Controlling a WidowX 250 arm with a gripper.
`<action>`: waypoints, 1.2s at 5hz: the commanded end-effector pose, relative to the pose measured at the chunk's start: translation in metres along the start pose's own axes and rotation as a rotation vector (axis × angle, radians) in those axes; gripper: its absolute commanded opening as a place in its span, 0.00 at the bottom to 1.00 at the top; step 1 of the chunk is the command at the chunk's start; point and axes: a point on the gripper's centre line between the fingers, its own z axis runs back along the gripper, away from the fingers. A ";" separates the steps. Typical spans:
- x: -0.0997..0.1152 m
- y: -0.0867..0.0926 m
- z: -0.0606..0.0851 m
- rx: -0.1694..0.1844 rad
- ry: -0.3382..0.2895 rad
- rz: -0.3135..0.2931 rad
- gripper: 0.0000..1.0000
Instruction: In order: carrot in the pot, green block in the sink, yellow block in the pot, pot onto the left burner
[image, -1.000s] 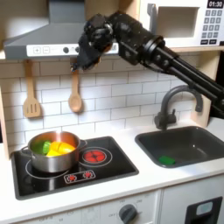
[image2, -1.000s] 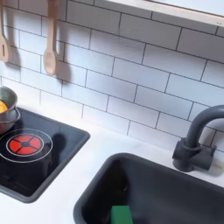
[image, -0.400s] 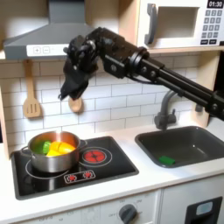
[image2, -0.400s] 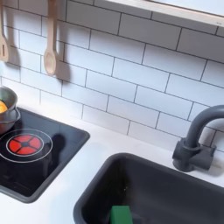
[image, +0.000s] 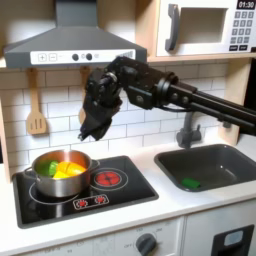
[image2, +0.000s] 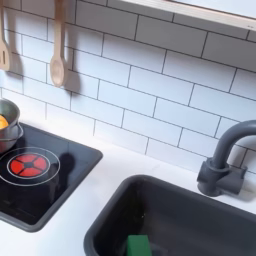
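The steel pot (image: 58, 178) stands on the left burner of the black stove (image: 88, 201). Inside it lie the yellow block (image: 70, 170) and the orange carrot (image: 57, 173), its green top to the first exterior view's left. My gripper (image: 87, 134) hangs fingers-down just above the pot's right rim and is closed, with nothing held. The green block (image: 190, 183) lies on the floor of the grey sink (image: 222, 152). In the second exterior view the pot's rim (image2: 8, 131) and the carrot (image2: 3, 121) peek in at the left edge, and the green block (image2: 138, 245) sits at the sink's (image2: 180, 215) near edge.
The right burner (image: 107, 179) (image2: 30, 164) is bare. Wooden spoons (image: 36, 110) (image2: 58, 50) hang on the tiled wall behind the stove. A dark faucet (image: 192, 122) (image2: 226, 158) stands behind the sink. A range hood (image: 60, 45) and a microwave (image: 205, 25) sit overhead.
The arm has swung down from beside the range hood and slightly right, bringing the gripper close above the pot. Pot, blocks and carrot have not moved.
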 end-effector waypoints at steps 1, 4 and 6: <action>-0.036 0.005 -0.006 0.007 0.074 0.002 0.00; -0.048 0.021 -0.033 0.027 0.140 -0.003 0.00; -0.059 0.027 -0.060 0.028 0.213 -0.008 0.00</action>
